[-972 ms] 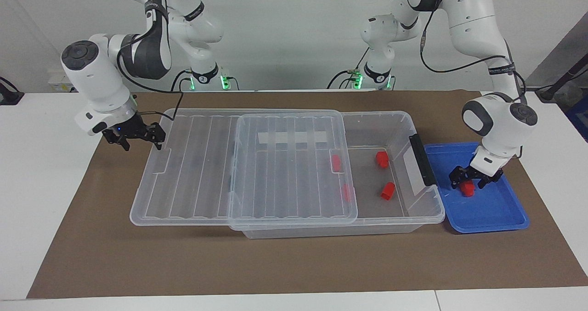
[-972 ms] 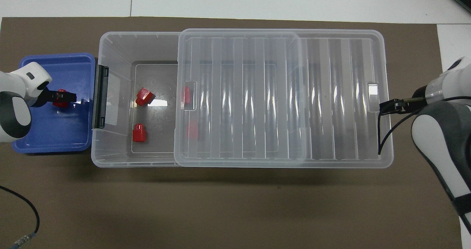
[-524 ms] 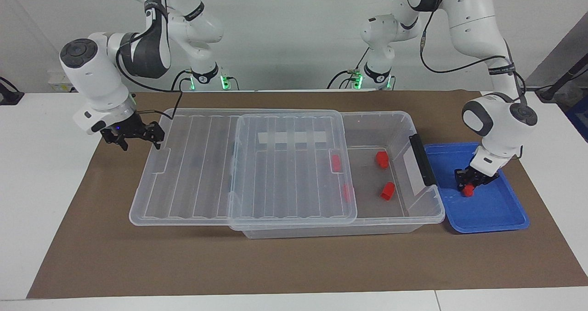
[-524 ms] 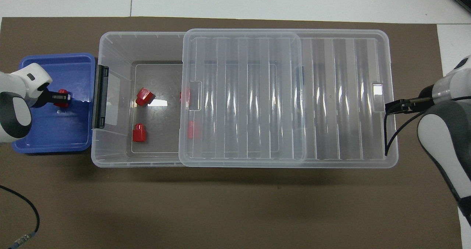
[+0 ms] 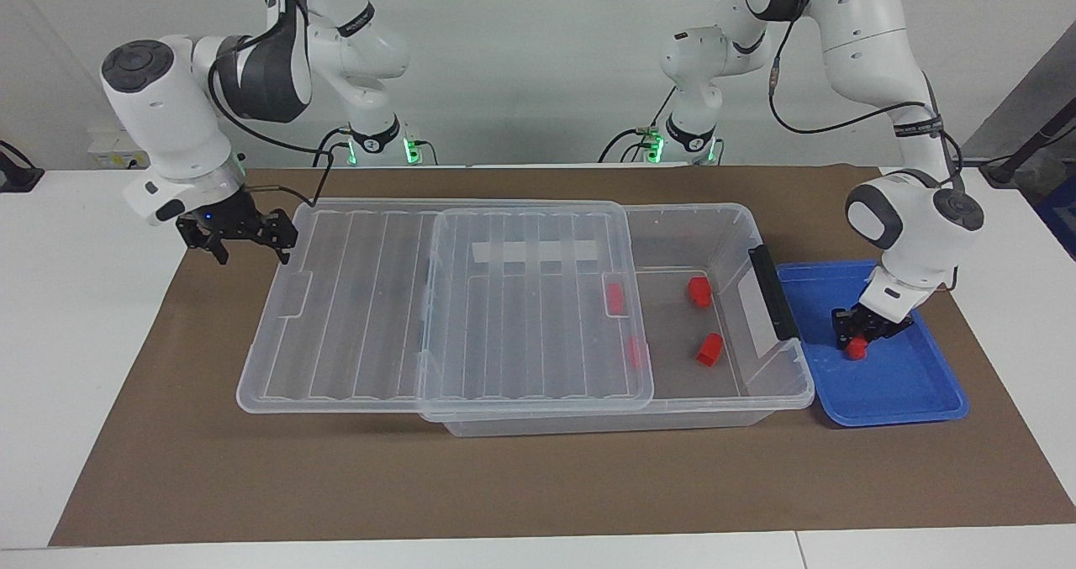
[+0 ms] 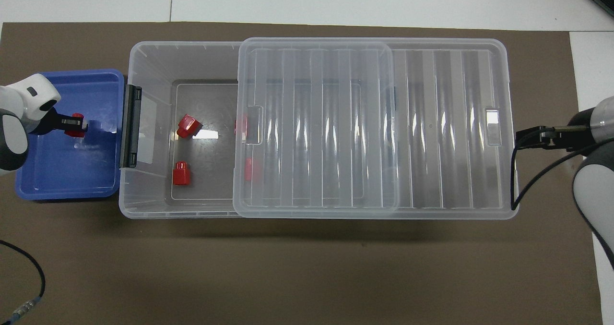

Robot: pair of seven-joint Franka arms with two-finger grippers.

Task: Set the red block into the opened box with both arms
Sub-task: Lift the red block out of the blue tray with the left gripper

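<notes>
since the earlier frame the left gripper (image 5: 859, 332) has been closed on the red block (image 5: 857, 349) in the blue tray (image 5: 908, 388), and the right gripper (image 5: 239, 234), fingers apart, has been raised clear of the lid (image 5: 361, 300). the block's long axis cannot be told. the box (image 5: 714, 216) opening lies beside the tray, toward the left arm's end.

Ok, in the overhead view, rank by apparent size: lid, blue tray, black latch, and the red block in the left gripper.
Largest to smallest:
1. lid
2. blue tray
3. black latch
4. red block, partly hidden by the left gripper, but clearly smallest.
</notes>
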